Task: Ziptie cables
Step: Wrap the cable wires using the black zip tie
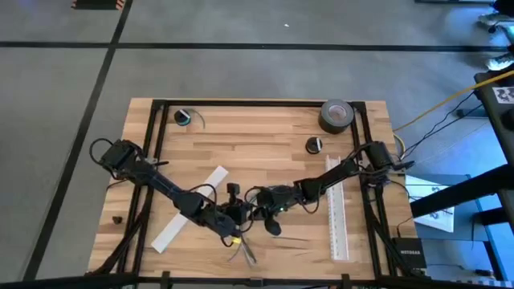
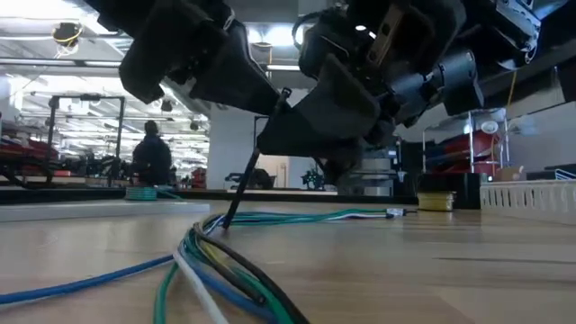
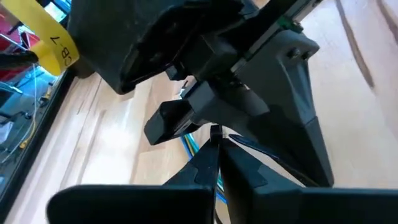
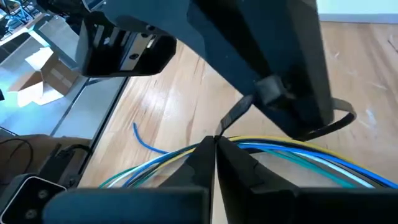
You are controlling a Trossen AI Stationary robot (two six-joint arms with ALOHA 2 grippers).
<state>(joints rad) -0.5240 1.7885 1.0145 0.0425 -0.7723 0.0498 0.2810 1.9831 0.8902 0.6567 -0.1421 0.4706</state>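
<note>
**Two claws meet over the wires**

The left claw and the right claw are almost touching, near the table's front edge. Each is pinched shut on the thin black plastic ziptie, which slants from the claws down to the bundle of thin blue, green, white and yellow cables. The cables lie flat on the wooden table just under both claws, running sideways across them. Both claws look equally close, so I think the ziptie must loop around the bundle next.
</note>
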